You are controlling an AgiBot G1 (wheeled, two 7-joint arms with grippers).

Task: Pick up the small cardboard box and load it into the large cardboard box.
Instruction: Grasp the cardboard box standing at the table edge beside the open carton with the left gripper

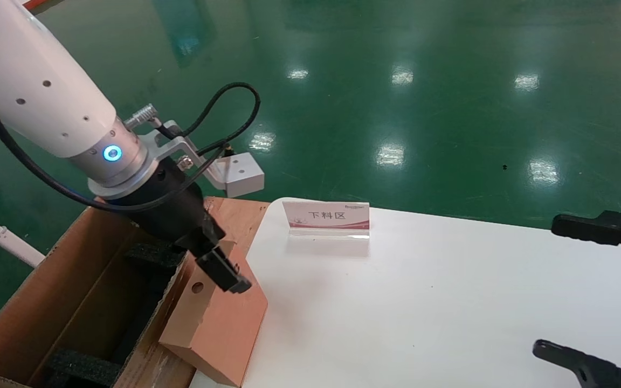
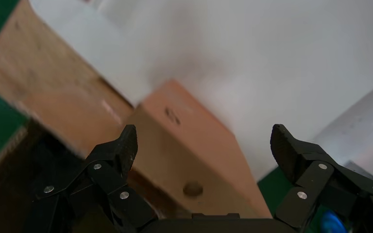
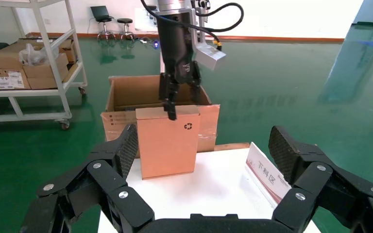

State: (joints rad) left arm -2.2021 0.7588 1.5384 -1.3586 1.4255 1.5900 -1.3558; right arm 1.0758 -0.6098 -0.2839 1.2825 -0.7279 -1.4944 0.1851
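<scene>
The small cardboard box (image 1: 219, 328) (image 3: 167, 145), pinkish-brown with a recycling mark and a round hole, stands on edge at the white table's left edge, right beside the large cardboard box (image 1: 73, 291) (image 3: 126, 92). My left gripper (image 1: 221, 269) (image 2: 204, 141) (image 3: 179, 97) is open and hangs over the small box's top edge (image 2: 194, 145). One finger (image 3: 171, 109) reaches down in front of its broad face, and the jaws stand wide apart. Black foam (image 1: 81, 369) lies inside the carton. My right gripper (image 1: 546, 284) (image 3: 204, 145) is open and idle at the table's right side.
An acrylic sign (image 1: 326, 218) (image 3: 264, 174) stands near the far edge of the white table (image 1: 423, 302). The carton's flap (image 2: 43, 92) lies against the table's left edge. A white shelf cart (image 3: 29, 63) with boxes stands far off on the green floor.
</scene>
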